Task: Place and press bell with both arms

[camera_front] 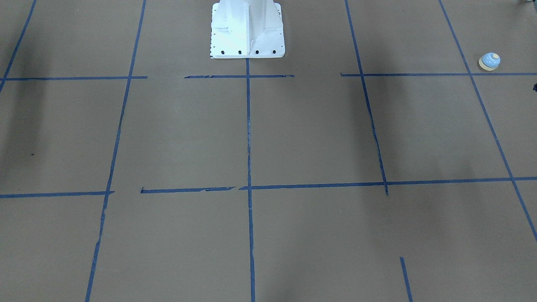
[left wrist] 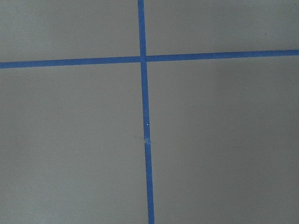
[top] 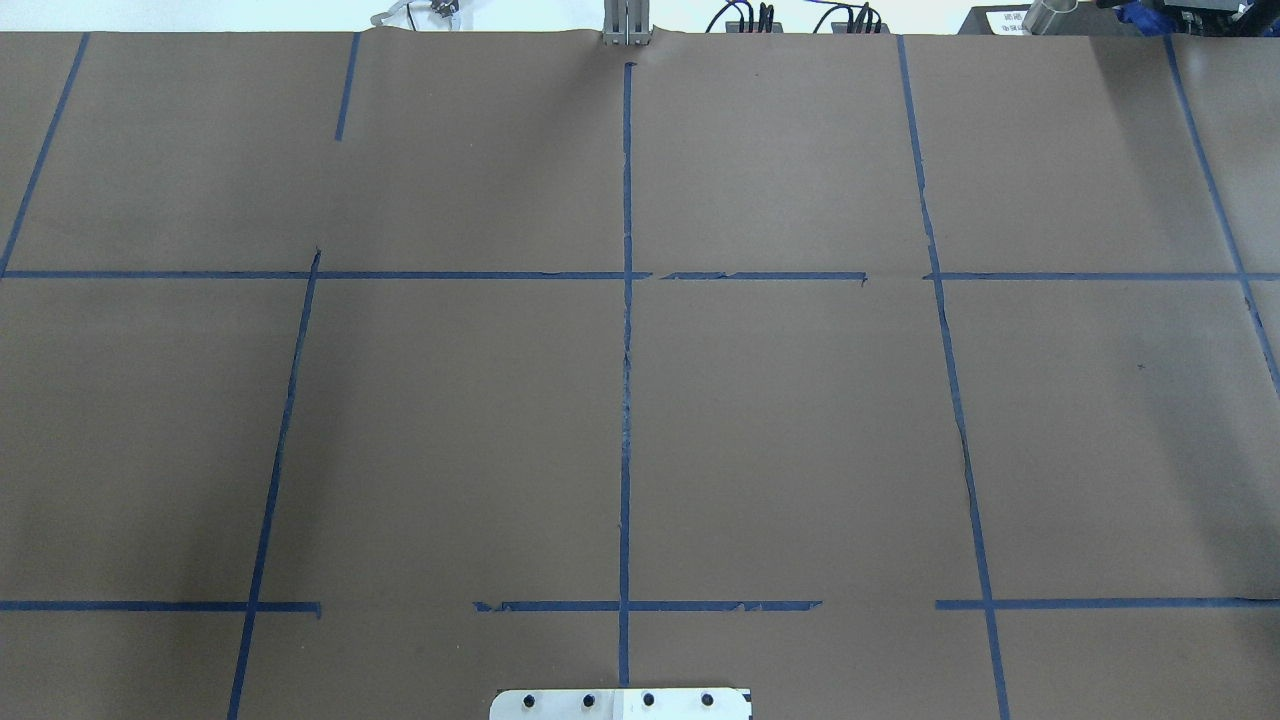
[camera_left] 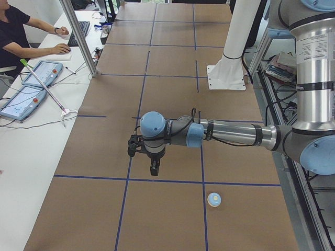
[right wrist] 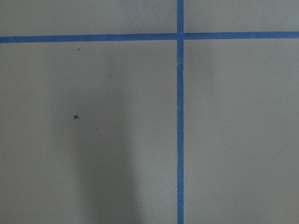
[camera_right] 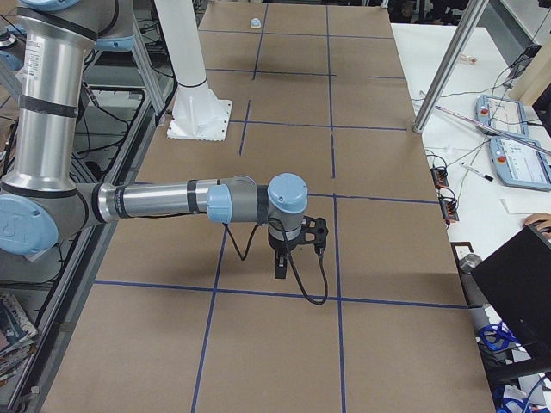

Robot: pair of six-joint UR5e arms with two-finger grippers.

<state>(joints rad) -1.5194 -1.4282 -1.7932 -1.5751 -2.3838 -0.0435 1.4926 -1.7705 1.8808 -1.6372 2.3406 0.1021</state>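
Observation:
The bell (camera_front: pixel 489 61), with a light-blue dome and cream rim, stands on the brown paper at the table's end on my left side. It also shows in the exterior left view (camera_left: pixel 214 199) and far off in the exterior right view (camera_right: pixel 254 22). My left gripper (camera_left: pixel 153 170) hangs above the table, apart from the bell. My right gripper (camera_right: pixel 281 272) hangs above the other end of the table. Both show only in the side views, so I cannot tell whether they are open or shut. Both wrist views show only paper and blue tape.
The white pedestal (camera_front: pixel 247 29) is bolted at the robot's side of the table. Blue tape lines (top: pixel 626 400) form a grid on the brown paper. A metal post (camera_left: pixel 78 36) and an operator (camera_left: pixel 15 31) with teach pendants are beyond the far edge.

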